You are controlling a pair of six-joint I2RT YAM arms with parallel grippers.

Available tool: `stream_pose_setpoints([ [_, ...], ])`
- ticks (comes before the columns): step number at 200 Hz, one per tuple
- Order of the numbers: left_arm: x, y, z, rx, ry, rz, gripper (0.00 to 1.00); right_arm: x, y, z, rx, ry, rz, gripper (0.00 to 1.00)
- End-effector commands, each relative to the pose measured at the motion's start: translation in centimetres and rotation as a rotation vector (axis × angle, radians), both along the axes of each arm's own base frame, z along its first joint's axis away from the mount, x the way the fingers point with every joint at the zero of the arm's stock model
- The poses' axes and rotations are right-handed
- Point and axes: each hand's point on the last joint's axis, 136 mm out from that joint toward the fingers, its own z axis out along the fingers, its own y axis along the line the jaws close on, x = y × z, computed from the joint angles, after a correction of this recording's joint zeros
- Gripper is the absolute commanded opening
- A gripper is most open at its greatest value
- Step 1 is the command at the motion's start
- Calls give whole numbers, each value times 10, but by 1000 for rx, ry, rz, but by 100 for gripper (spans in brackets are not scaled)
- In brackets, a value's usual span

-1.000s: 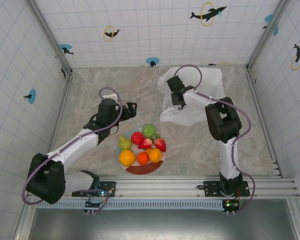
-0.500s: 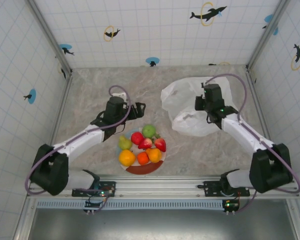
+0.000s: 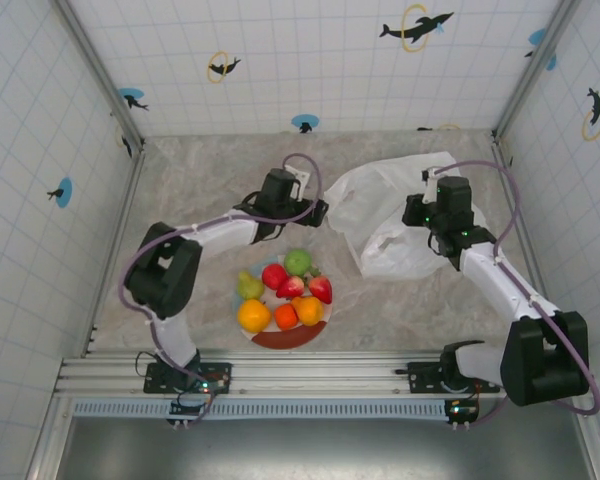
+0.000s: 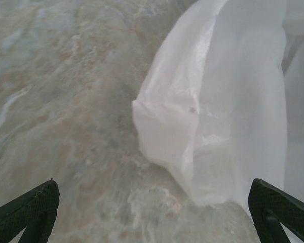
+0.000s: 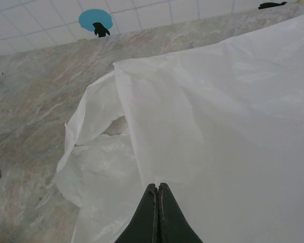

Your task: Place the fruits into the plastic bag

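While the right gripper (image 5: 158,195) pinches the plastic bag (image 3: 385,205) in tightly closed jaws, the left gripper (image 3: 318,212), spread wide and empty, faces the bag's loose edge at its 3 o'clock; the fruits (image 3: 285,290) sit on a plate (image 3: 292,341) at its 6 o'clock.

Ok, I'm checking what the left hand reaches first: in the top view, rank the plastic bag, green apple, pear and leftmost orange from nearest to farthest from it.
From the left hand:
1. plastic bag, just to its right.
2. green apple, far edge of the plate.
3. pear, plate's left side.
4. leftmost orange, plate's near-left.
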Motion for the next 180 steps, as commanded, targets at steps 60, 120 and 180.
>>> stream_pose_setpoints([
  [60, 63, -51, -47, 152, -79, -48, 89, -1, 1, 27, 5, -72, 32, 0],
  [120, 42, -74, 9, -19, -90, -174, 13, -13, -20, 36, -88, -147, -15, 0],
  [180, -43, -64, 98, -277, -24, -280, 0, -30, -23, 43, -291, -268, -46, 23],
])
